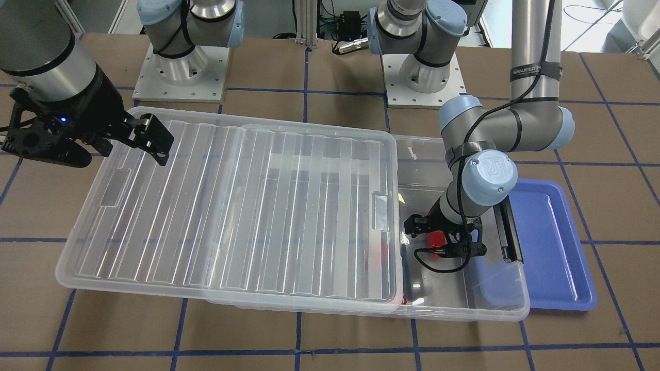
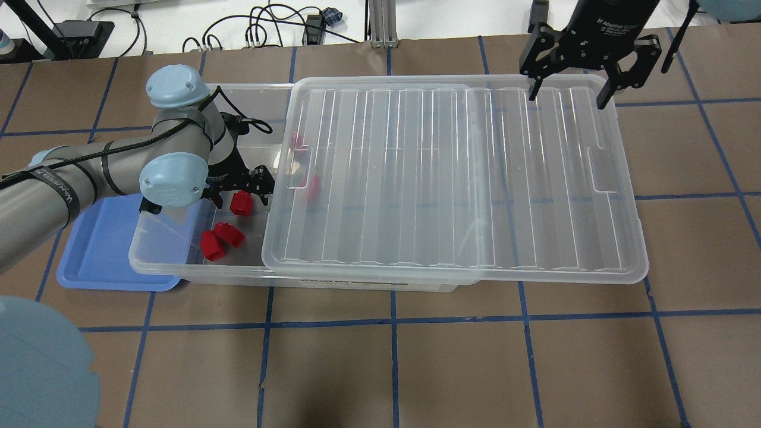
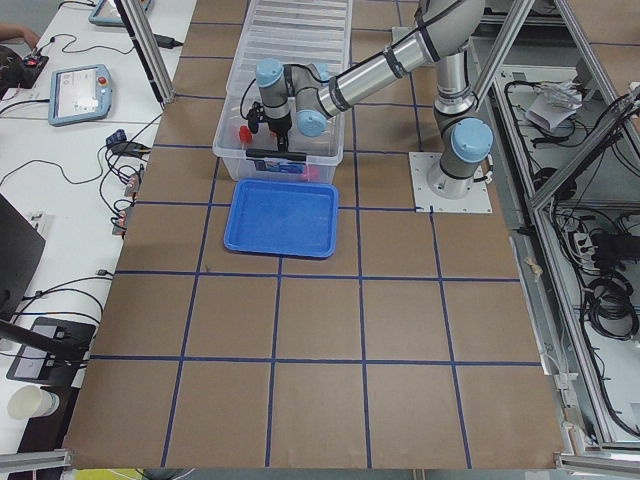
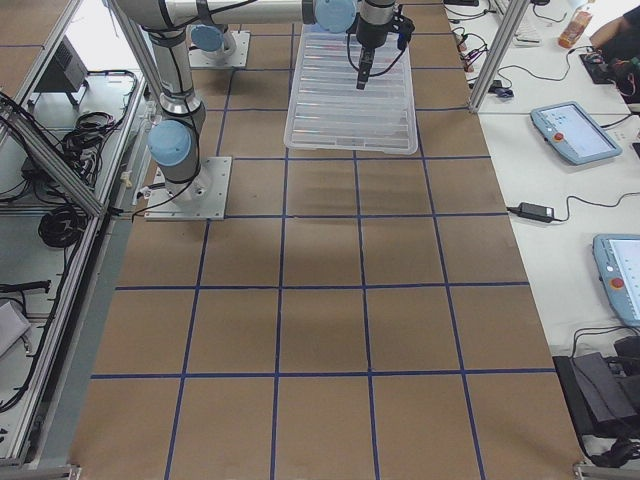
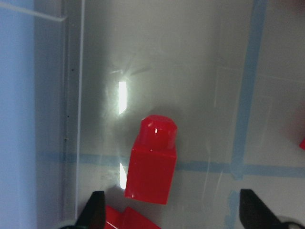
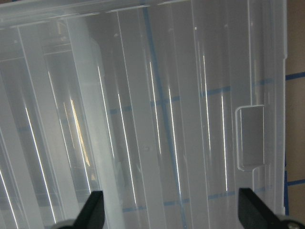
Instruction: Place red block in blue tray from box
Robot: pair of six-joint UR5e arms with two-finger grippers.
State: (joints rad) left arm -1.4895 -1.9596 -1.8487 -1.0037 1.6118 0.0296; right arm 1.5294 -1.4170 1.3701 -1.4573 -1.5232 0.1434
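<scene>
The box (image 2: pixel 196 270) is a clear bin whose ribbed lid (image 2: pixel 452 178) is slid aside, leaving its left end uncovered. My left gripper (image 2: pixel 241 191) is open inside that uncovered end, its fingers either side of a red block (image 2: pixel 241 204) lying on the bin floor. In the left wrist view the block (image 5: pixel 152 164) lies just ahead of the fingertips (image 5: pixel 95 210), untouched. The blue tray (image 2: pixel 101 249) sits empty beside the bin's latch end. My right gripper (image 2: pixel 568 89) is open and empty above the lid's far end.
Two more red blocks (image 2: pixel 213 245) lie near the bin's front wall, and others (image 2: pixel 313 187) show under the lid's edge. The lid overhangs the bin to the right. Brown table with blue tape lines (image 2: pixel 392 362) lies around it.
</scene>
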